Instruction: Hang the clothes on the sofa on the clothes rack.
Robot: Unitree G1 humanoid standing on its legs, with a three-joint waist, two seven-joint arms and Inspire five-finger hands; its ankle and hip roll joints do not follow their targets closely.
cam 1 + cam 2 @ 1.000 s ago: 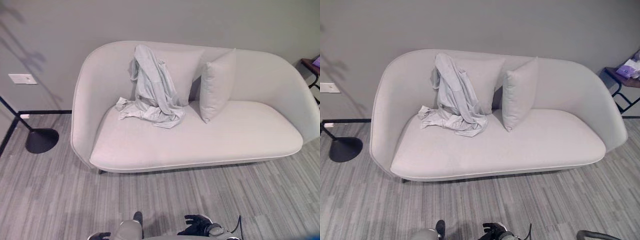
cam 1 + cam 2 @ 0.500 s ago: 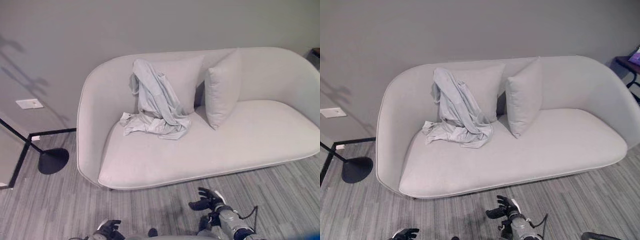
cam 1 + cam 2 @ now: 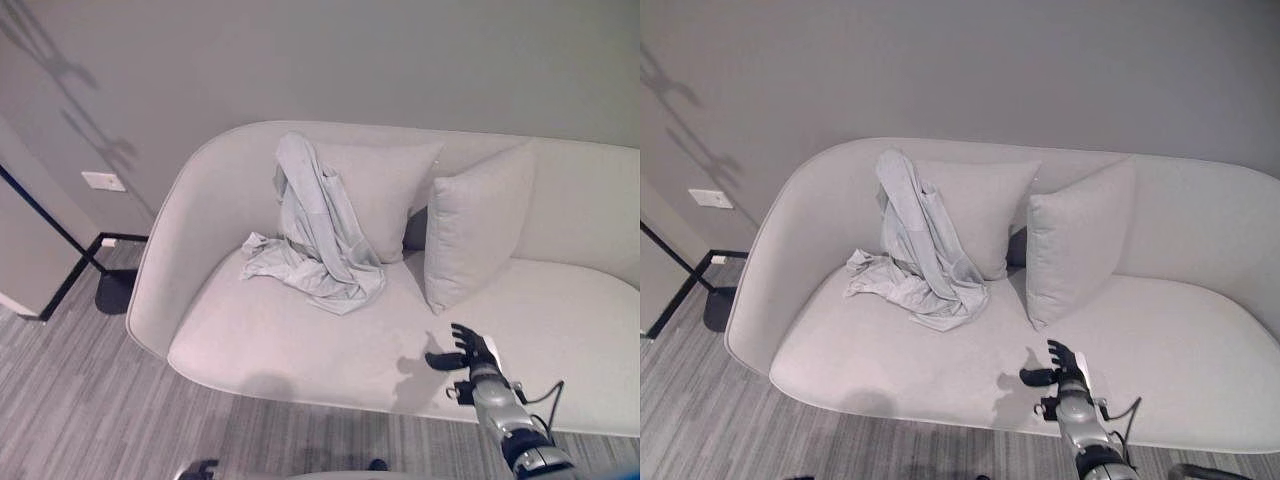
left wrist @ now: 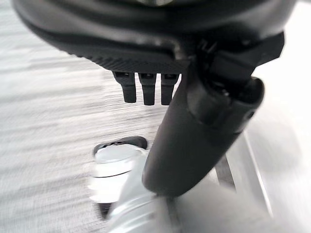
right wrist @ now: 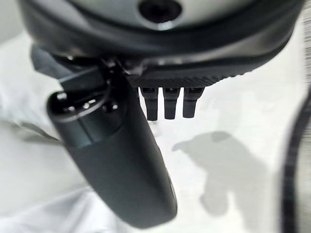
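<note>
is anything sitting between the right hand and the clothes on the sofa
Nothing visible does. The right hand hovers open over the sofa seat, and only bare cushion lies between it and the clothes. The pillow stands behind that path.

No text, label, number or sign can be read anywhere in these views. The white wall plate (image 3: 104,181) beside the sofa (image 3: 300,350) is plain, with no legible marking. The grey garment (image 3: 318,235) draped on the sofa shows no readable tag or print, and neither do the two cushions (image 3: 475,235).
</note>
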